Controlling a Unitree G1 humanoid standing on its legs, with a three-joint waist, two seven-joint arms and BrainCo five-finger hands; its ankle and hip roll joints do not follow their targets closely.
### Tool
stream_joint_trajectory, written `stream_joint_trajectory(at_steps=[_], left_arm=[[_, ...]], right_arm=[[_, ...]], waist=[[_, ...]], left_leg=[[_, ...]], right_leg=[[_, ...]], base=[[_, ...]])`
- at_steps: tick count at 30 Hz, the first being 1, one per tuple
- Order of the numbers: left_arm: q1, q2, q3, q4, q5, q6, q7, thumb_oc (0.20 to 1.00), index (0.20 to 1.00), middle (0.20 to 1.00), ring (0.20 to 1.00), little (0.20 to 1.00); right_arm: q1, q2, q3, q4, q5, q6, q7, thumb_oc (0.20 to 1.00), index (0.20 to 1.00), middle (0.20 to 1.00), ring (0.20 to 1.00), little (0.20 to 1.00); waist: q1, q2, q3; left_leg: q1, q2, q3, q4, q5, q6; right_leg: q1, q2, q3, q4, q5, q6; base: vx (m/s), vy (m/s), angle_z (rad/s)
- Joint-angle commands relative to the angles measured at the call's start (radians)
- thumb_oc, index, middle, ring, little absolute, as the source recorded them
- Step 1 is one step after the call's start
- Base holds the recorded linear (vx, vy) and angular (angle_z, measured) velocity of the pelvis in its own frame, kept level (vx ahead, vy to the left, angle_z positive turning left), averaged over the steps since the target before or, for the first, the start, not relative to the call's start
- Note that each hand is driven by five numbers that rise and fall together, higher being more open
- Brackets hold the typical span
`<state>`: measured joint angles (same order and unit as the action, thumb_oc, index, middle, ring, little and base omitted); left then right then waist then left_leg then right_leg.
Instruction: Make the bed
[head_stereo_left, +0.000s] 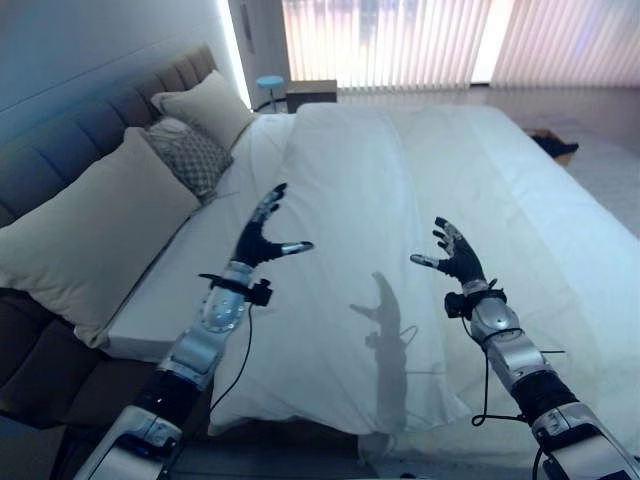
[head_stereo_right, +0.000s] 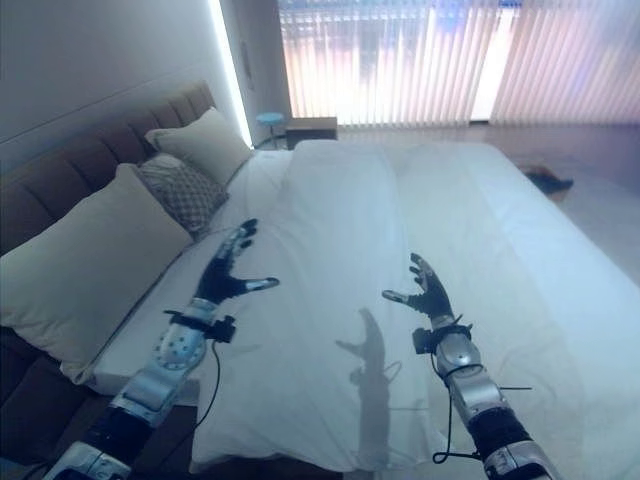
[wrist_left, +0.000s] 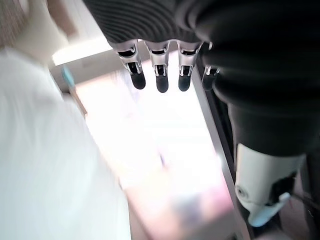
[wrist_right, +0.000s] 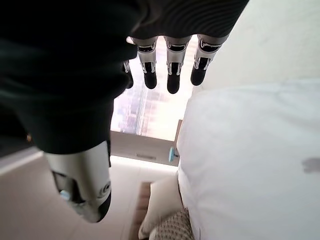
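Both the left hand (head_stereo_left: 262, 238) and right hand (head_stereo_left: 455, 257) hover spread and empty above the white duvet (head_stereo_left: 360, 250) lying folded along the bed (head_stereo_left: 590, 270); soft, light and floppy, it is probably best pinched at its near edge.

Bedroom, home or hotel-type. Evidence: large bed (head_stereo_left: 560, 250) with white sheet, and a white duvet (head_stereo_left: 350, 250) lying folded along its middle. Padded grey headboard (head_stereo_left: 90, 125) with vertical channels runs along the wall on the left. Against it: big cream pillow (head_stereo_left: 85, 235) nearest, a patterned cushion (head_stereo_left: 185, 152) next, another cream pillow (head_stereo_left: 210, 105) furthest. Lit strip (head_stereo_left: 232, 50) runs vertically up the wall past the headboard. Far wall has full-width vertical blinds (head_stereo_left: 420, 40) with daylight coming through. Low dark nightstand (head_stereo_left: 310, 93) beyond the bed's far end, small round blue stool (head_stereo_left: 270, 82) just beside it. Pale floor on the right with a dark item (head_stereo_left: 553, 146) lying on it, too small to identify.
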<state>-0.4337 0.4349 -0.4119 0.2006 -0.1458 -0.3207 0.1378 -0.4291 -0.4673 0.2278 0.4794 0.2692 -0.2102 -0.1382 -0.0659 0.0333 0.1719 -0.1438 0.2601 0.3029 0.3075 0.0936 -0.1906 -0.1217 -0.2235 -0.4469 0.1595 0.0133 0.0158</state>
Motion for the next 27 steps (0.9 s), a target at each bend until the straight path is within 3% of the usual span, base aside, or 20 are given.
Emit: stream_joint_trajectory(at_steps=[1,3,4,7,8,9,10,13,17,20,27], left_arm=[[-0.151,-0.008,0.027,0.017,-0.060,-0.031,0.022,1.000,1.000,1.000,1.000,1.000],[-0.186,0.001,0.016,0.032,-0.061,-0.034,0.029,1.000,1.000,1.000,1.000,1.000],[-0.251,0.016,-0.003,0.038,-0.080,-0.046,0.042,1.000,1.000,1.000,1.000,1.000],[-0.292,0.010,-0.011,0.030,-0.105,-0.055,0.049,1.000,1.000,1.000,1.000,1.000],[-0.339,0.020,-0.008,0.046,-0.143,-0.069,0.060,1.000,1.000,1.000,1.000,1.000],[-0.344,0.020,-0.006,0.048,-0.144,-0.071,0.060,1.000,1.000,1.000,1.000,1.000],[-0.349,0.008,-0.001,0.045,-0.168,-0.075,0.059,1.000,1.000,1.000,1.000,1.000],[-0.377,-0.027,0.018,0.028,-0.206,-0.079,0.076,1.000,1.000,1.000,1.000,1.000],[-0.354,-0.045,0.027,0.001,-0.231,-0.081,0.065,1.000,1.000,1.000,1.000,1.000],[-0.349,-0.034,0.013,-0.005,-0.231,-0.074,0.073,1.000,1.000,1.000,1.000,1.000],[-0.362,-0.029,0.021,-0.022,-0.237,-0.073,0.102,1.000,1.000,1.000,1.000,1.000]], right_arm=[[-0.207,0.037,0.091,-0.062,0.029,-0.044,-0.003,1.000,1.000,1.000,1.000,1.000],[-0.248,0.044,0.107,-0.059,0.028,-0.046,-0.007,1.000,1.000,1.000,1.000,1.000],[-0.338,0.048,0.131,-0.053,0.030,-0.048,-0.018,1.000,1.000,1.000,1.000,1.000],[-0.379,0.052,0.126,-0.071,0.048,-0.056,-0.031,1.000,1.000,1.000,1.000,1.000],[-0.451,0.051,0.145,-0.079,0.053,-0.059,-0.040,1.000,1.000,1.000,1.000,1.000],[-0.456,0.050,0.145,-0.078,0.053,-0.060,-0.041,1.000,1.000,1.000,1.000,1.000],[-0.466,0.050,0.143,-0.087,0.053,-0.061,-0.042,1.000,1.000,1.000,1.000,1.000],[-0.492,0.059,0.161,-0.139,0.073,-0.069,-0.017,1.000,1.000,1.000,1.000,1.000],[-0.486,0.058,0.189,-0.164,0.117,-0.069,0.046,1.000,1.000,1.000,1.000,1.000],[-0.467,0.052,0.215,-0.198,0.231,-0.083,0.128,1.000,1.000,1.000,1.000,1.000],[-0.477,0.037,0.230,-0.202,0.341,-0.098,0.174,1.000,1.000,1.000,1.000,1.000]], waist=[[0.005,-0.005,0.134],[0.006,-0.008,0.151],[0.011,-0.004,0.192],[-0.010,-0.006,0.222],[0.002,-0.009,0.260],[0.002,-0.014,0.260],[0.005,-0.013,0.265],[0.017,-0.023,0.316],[0.032,-0.025,0.347],[0.049,-0.024,0.348],[0.084,-0.019,0.348]], left_leg=[[-0.072,-0.036,-0.046,-0.135,0.000,0.036],[-0.085,-0.037,-0.047,-0.135,-0.003,0.035],[-0.126,-0.062,-0.049,-0.149,-0.012,0.037],[-0.185,-0.043,0.016,-0.102,-0.030,0.031],[-0.266,-0.045,0.020,-0.040,-0.055,0.038],[-0.284,-0.047,0.033,-0.037,-0.037,0.052],[-0.306,-0.042,0.029,-0.019,-0.060,0.040],[-0.441,-0.025,0.027,0.067,-0.083,0.042],[-0.520,-0.017,0.007,0.115,-0.090,0.042],[-0.635,-0.019,-0.018,0.147,-0.089,0.042],[-0.785,-0.020,-0.070,0.214,-0.098,0.046]], right_leg=[[-0.063,-0.019,0.035,-0.053,0.057,0.143],[-0.114,-0.029,0.050,-0.026,0.065,0.146],[-0.233,-0.034,0.083,0.034,0.076,0.162],[-0.298,-0.054,0.103,0.069,0.069,0.175],[-0.395,-0.066,0.132,0.110,0.067,0.177],[-0.413,-0.070,0.128,0.107,0.087,0.164],[-0.432,-0.074,0.136,0.120,0.068,0.177],[-0.543,-0.100,0.119,0.187,0.052,0.174],[-0.600,-0.117,0.097,0.223,0.047,0.169],[-0.694,-0.130,0.078,0.258,0.040,0.163],[-0.799,-0.158,0.036,0.326,0.021,0.158]], base=[[-0.11,0.053,-0.58],[-0.13,0.078,-0.83],[-0.13,0.097,-1.01],[-0.05,0.039,-0.47],[-0.11,0.079,0.26],[-0.09,0.067,0.13],[-0.04,-0.026,-0.32],[-0.07,-0.051,-0.19],[-0.05,-0.056,0.10],[-0.04,-0.052,0.23],[0.00,-0.052,0.28]])
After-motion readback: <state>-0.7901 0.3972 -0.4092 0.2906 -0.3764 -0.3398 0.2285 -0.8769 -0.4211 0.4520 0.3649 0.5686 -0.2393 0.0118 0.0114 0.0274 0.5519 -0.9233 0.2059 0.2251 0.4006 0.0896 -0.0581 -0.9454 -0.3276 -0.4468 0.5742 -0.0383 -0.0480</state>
